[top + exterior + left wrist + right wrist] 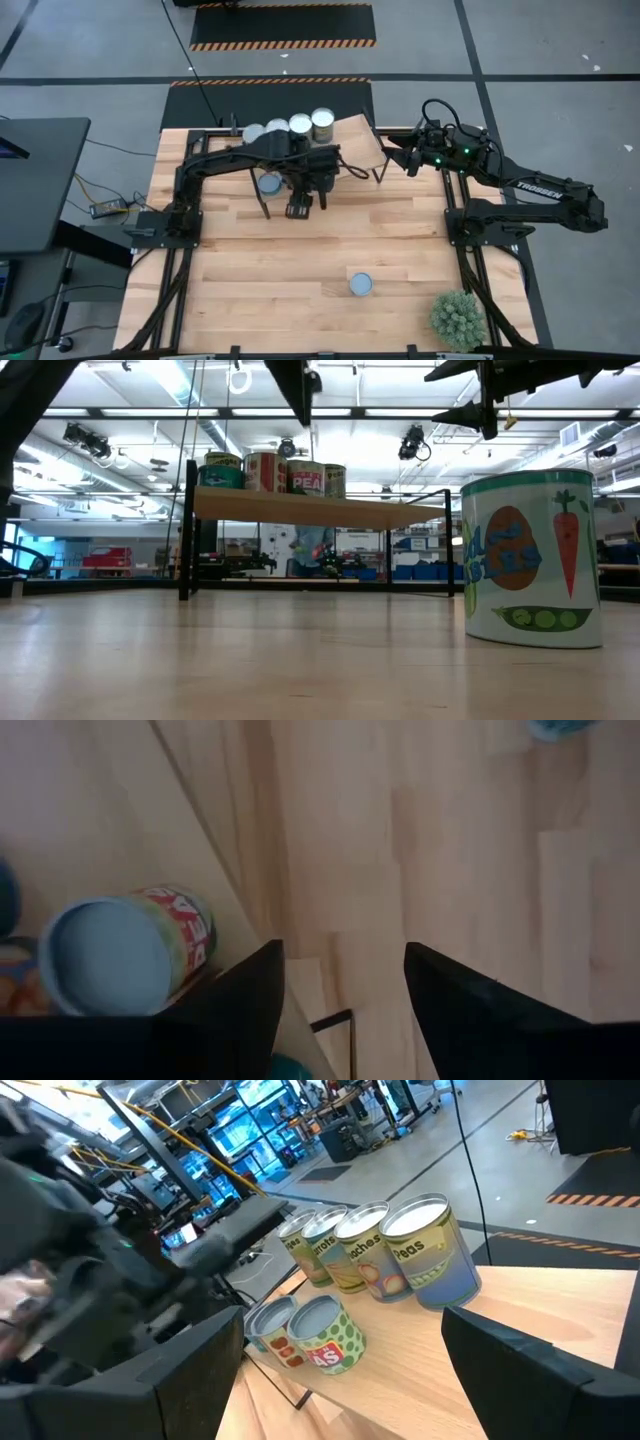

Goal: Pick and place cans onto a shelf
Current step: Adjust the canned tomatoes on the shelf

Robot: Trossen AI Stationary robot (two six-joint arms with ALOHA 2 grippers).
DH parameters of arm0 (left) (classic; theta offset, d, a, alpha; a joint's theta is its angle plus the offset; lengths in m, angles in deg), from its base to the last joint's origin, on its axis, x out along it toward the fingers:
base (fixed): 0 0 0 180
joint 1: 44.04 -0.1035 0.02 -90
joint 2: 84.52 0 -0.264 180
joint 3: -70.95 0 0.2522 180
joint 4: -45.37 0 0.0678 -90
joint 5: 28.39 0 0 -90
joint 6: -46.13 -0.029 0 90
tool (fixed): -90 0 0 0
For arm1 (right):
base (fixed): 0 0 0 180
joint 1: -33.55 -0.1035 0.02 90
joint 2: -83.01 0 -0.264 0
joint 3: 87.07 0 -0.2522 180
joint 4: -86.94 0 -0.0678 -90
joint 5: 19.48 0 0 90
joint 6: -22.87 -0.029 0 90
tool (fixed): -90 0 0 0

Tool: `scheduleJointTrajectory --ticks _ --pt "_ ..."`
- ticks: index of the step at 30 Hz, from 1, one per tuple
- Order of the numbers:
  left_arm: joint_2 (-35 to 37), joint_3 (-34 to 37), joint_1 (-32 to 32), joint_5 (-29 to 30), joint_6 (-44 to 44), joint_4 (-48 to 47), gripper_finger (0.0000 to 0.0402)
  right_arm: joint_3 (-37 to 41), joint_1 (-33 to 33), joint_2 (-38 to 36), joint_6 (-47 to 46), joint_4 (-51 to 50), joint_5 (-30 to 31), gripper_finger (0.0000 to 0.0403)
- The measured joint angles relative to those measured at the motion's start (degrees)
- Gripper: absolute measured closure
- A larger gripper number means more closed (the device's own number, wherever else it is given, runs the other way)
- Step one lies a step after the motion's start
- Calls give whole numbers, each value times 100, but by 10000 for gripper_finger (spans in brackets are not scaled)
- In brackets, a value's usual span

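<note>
Large wooden tabletop (300, 250) in full view from above. Shelf (350, 135) at far edge, mostly hidden by left arm; only its right part and a row of four cans (300, 124) showing there. Low view confirms four cans on the plank, labels partly readable. Left gripper (309, 195) above the shelf's front edge, fingers apart, nothing between them. Right gripper (392, 158) just beside shelf's right end, jaws wide, empty. Three more cans (310, 1330) on the shelf in front of the row of four in right wrist view; only one, a blue-topped can (270, 183), shows from above. Lone can (361, 284) near front of table, well apart from shelf. Green plant ball (458, 318) at front right corner.
</note>
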Motion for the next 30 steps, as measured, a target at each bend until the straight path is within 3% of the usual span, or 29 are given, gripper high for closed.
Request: scheduleJointTrajectory --ticks 4,10,15,23,30 --pt "447 350 26 266 -148 26 189 0 0 0 0 1 -2 55" --pt "1522 2151 -10 510 155 956 190 0 -26 27 0 7 -354 55" --pt "2245 3215 160 947 400 1848 190 -2 -205 198 12 85 -496 55" --pt "2393 4113 194 1826 608 2334 190 -4 -350 609 6 510 -454 55" --pt "2386 4389 224 2376 826 2571 190 -4 -402 679 -139 564 -452 55"
